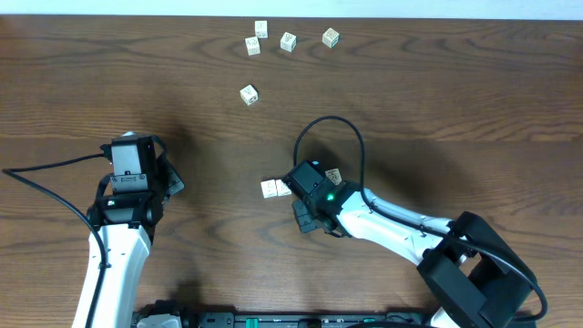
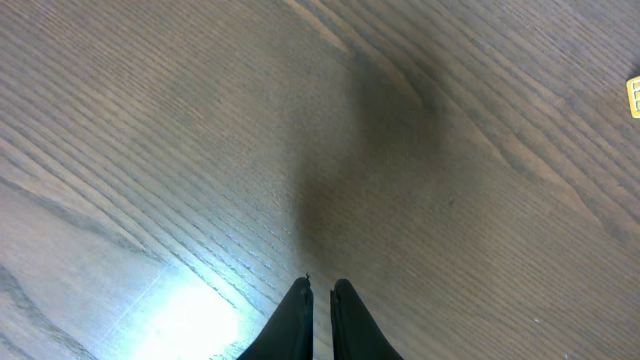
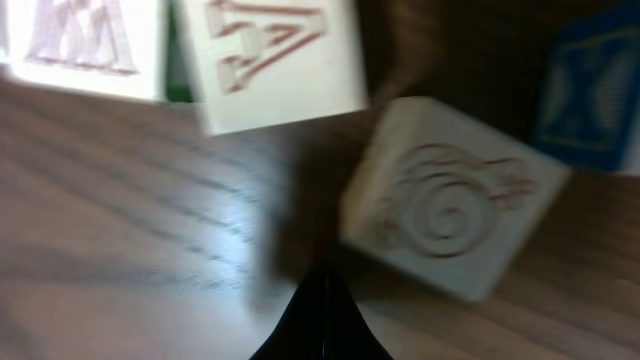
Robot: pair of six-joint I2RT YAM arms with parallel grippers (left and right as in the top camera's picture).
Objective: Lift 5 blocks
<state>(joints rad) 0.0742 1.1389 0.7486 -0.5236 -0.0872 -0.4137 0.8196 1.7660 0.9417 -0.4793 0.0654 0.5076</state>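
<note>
Hovering low over a cluster of blocks (image 1: 270, 189) near the table's middle, the right gripper (image 3: 322, 295) has its fingers pressed together on nothing, with the tips near the swirl-carved block (image 3: 450, 200) and the A block (image 3: 275, 60) close by. Coming down like this would likely shove the cube rather than catch it, and spreading late could knock its neighbour askew. The left gripper (image 2: 320, 295), likewise pinched together and empty, sits over bare table (image 2: 150, 150). Five far cubes (image 1: 288, 41) lie well apart from both.
</note>
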